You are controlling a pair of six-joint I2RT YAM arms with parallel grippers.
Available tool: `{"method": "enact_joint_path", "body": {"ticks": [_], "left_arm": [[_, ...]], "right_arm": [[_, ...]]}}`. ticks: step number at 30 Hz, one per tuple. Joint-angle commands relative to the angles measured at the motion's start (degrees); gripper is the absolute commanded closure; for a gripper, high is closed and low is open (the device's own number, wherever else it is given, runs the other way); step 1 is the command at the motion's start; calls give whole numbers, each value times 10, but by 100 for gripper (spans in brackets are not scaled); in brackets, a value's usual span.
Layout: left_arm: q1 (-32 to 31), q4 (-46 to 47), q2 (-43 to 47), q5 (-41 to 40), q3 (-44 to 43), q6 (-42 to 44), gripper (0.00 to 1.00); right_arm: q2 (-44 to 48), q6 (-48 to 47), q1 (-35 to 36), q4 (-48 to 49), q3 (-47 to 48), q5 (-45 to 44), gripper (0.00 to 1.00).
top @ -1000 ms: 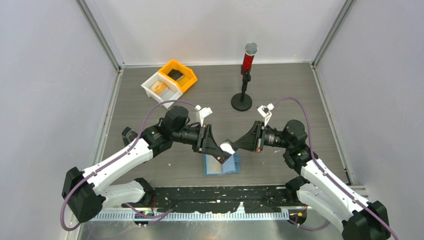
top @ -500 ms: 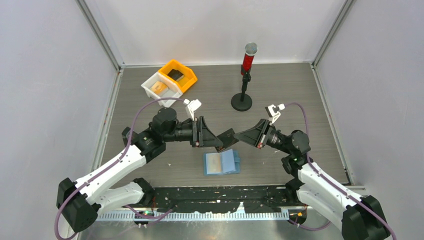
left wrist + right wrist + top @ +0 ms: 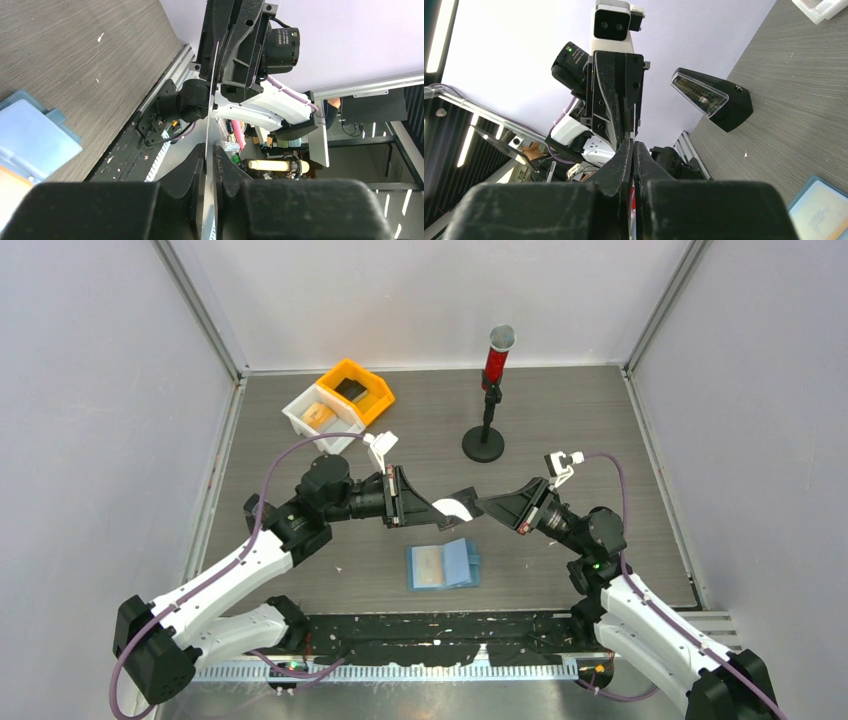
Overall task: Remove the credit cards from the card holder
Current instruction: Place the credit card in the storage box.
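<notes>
Card: dark card [image 3: 456, 510], thin, held up in the air between the two grippers, over the table just beyond the wallet's far edge; it touches neither wallet nor table.
Wallet: blue wallet [image 3: 445, 565] lies open and flat on the table [image 3: 560, 430] near the front edge, nothing gripping it.
Change: a second ago both grippers were a little lower with the card already up in the air between them. Since then they have risen and the card with them.
Grip, right: right gripper [image 3: 479, 507] clamped on the card's right end.
Grip, left: left gripper [image 3: 443, 510] stood wide half a second ago; now its jaws sit close either side of the card's left end. Firm pinch or not, cannot tell.
Meaning: looks like a handover, right to left. This card counts as out of the wallet, not yet set down.
Others: dark card [image 3: 350, 388] in orange bin [image 3: 375, 400], tan card [image 3: 318, 414] in white bin [image 3: 300, 420], side by side at far left.
</notes>
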State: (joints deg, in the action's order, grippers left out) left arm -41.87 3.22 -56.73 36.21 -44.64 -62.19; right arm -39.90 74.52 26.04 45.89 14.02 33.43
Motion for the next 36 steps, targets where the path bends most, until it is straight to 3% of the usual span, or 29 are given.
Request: {"method": "enact_joint_path", "body": {"ticks": [1, 3, 6, 10, 19, 22, 24, 28, 29, 30, 32, 33, 36], "left_arm": [[1, 37, 4, -7, 1, -11, 88], [1, 30, 7, -12, 0, -9, 85], [2, 19, 9, -18, 0, -4, 71], [2, 20, 10, -24, 1, -6, 69], [9, 10, 11, -40, 3, -5, 99], [20, -4, 13, -50, 6, -2, 100], [36, -54, 11, -58, -9, 9, 100], [91, -153, 6, -70, -46, 52, 100], [111, -175, 5, -72, -57, 64, 100], [132, -195, 2, -72, -69, 75, 100], [185, -233, -15, -62, -100, 102, 100], [207, -254, -34, -59, -119, 113, 100], [261, -319, -92, -60, -192, 167, 100]], "right_arm": [[-1, -7, 0, 0, -2, -16, 95], [-3, -9, 0, 0, -6, -22, 95], [-8, -3, 0, 8, -13, -31, 95], [-12, 6, 0, 21, -22, -39, 95], [-16, 5, 0, 20, -36, -49, 95], [-12, 6, 0, 17, -39, -48, 94], [-6, 4, 0, 10, -36, -48, 87], [29, -29, 0, -45, -15, -48, 59], [35, -37, 0, -71, -7, -50, 47], [47, -52, 0, -83, -3, -51, 42], [66, -75, 0, -129, 9, -58, 10], [71, -82, 0, -165, 18, -66, 3], [88, -106, 0, -215, 29, -78, 4]]}}
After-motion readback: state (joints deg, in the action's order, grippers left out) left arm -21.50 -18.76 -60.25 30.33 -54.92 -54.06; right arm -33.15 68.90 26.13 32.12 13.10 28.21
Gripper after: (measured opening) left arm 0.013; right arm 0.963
